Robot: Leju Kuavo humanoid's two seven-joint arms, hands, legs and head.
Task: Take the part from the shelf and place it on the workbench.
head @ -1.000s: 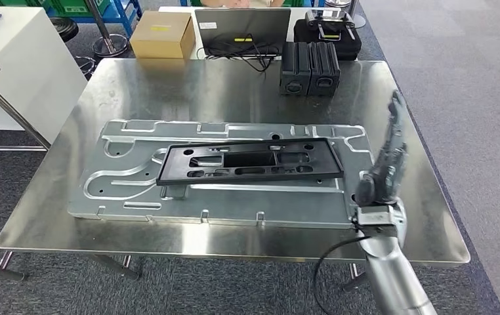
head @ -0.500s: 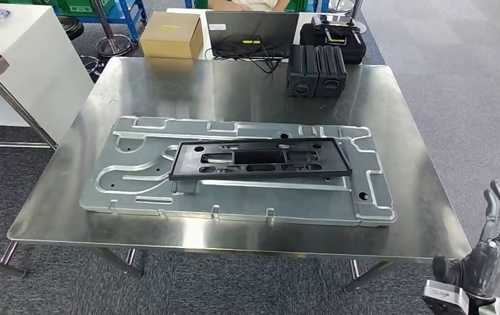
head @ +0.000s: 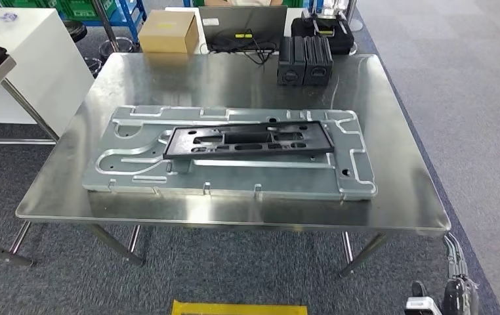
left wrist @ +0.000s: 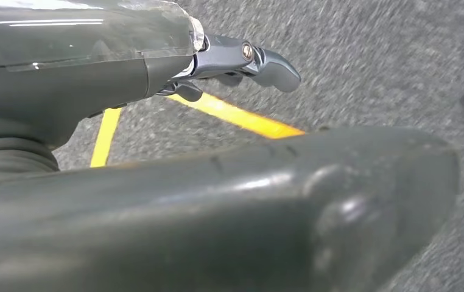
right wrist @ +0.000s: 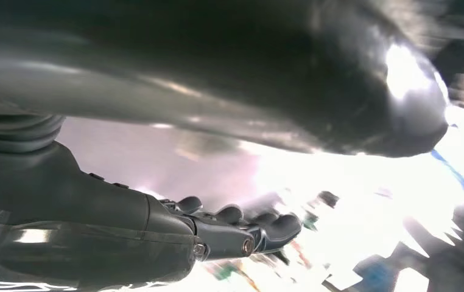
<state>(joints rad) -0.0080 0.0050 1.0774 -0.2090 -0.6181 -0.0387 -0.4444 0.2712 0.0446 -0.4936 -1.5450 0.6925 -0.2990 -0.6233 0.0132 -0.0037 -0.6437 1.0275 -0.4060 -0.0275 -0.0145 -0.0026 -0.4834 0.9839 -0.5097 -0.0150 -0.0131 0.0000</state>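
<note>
Black part (head: 248, 142) lies flat on the grey plate (head: 359, 177), long axis across the bench (head: 392, 125); right hand (head: 460, 292) has dropped below bench edge, fingers apart, empty

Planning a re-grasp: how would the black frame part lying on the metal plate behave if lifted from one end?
The black frame part is long, flat and full of cutouts, so probably light but apt to flex or sag. It rests on a ridged metal plate, but a push would likely slide it, not tip it.
</note>
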